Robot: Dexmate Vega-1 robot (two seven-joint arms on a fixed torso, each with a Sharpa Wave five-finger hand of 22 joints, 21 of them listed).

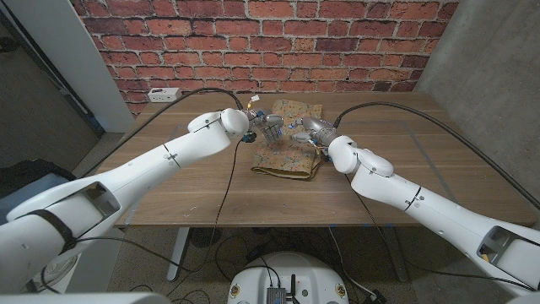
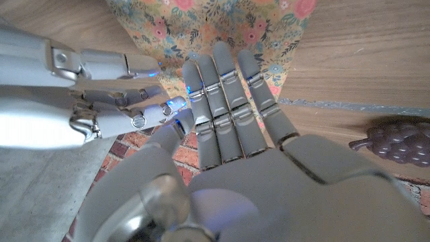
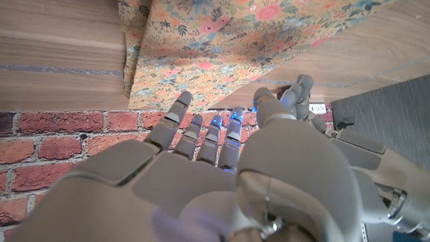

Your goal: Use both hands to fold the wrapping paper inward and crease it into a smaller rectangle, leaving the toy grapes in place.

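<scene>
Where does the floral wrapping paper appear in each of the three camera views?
Head view: wrapping paper at table centre, between both hands.
Left wrist view: wrapping paper along the upper edge, beyond the left hand.
Right wrist view: wrapping paper across the top, above the right hand.
Shared landmark: the brick wall.

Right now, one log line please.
left hand: nearly closed over wrapping paper | right hand: open, alongside | toy grapes: on table
</scene>
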